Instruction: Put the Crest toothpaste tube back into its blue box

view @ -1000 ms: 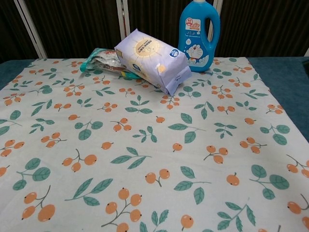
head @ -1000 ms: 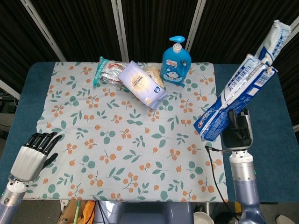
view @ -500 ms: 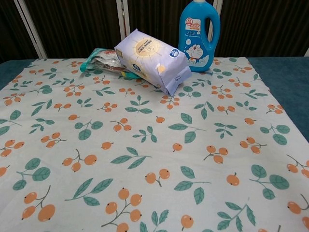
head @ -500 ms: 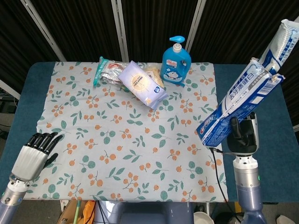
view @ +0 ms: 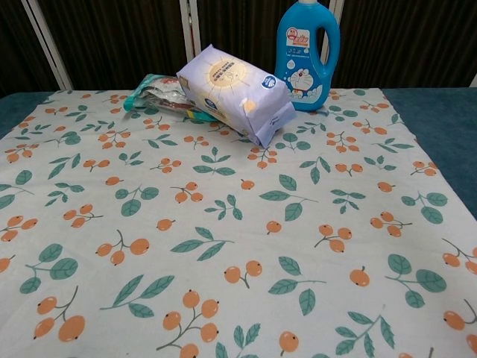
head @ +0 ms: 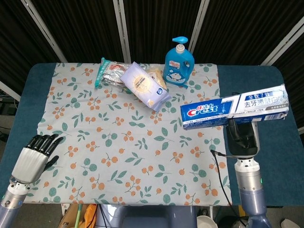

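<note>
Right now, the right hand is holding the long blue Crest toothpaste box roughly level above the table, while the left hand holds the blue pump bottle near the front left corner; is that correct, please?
Not quite. The left hand holds nothing; the blue pump bottle stands at the back of the floral tablecloth. The head view shows this. The right hand does hold the long blue Crest toothpaste box roughly level.

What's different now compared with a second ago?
The right hand has swung the Crest box from steeply tilted, with the tube sticking out its top, down to level; no tube shows now. The left hand, blue bottle and packets haven't moved.
</note>
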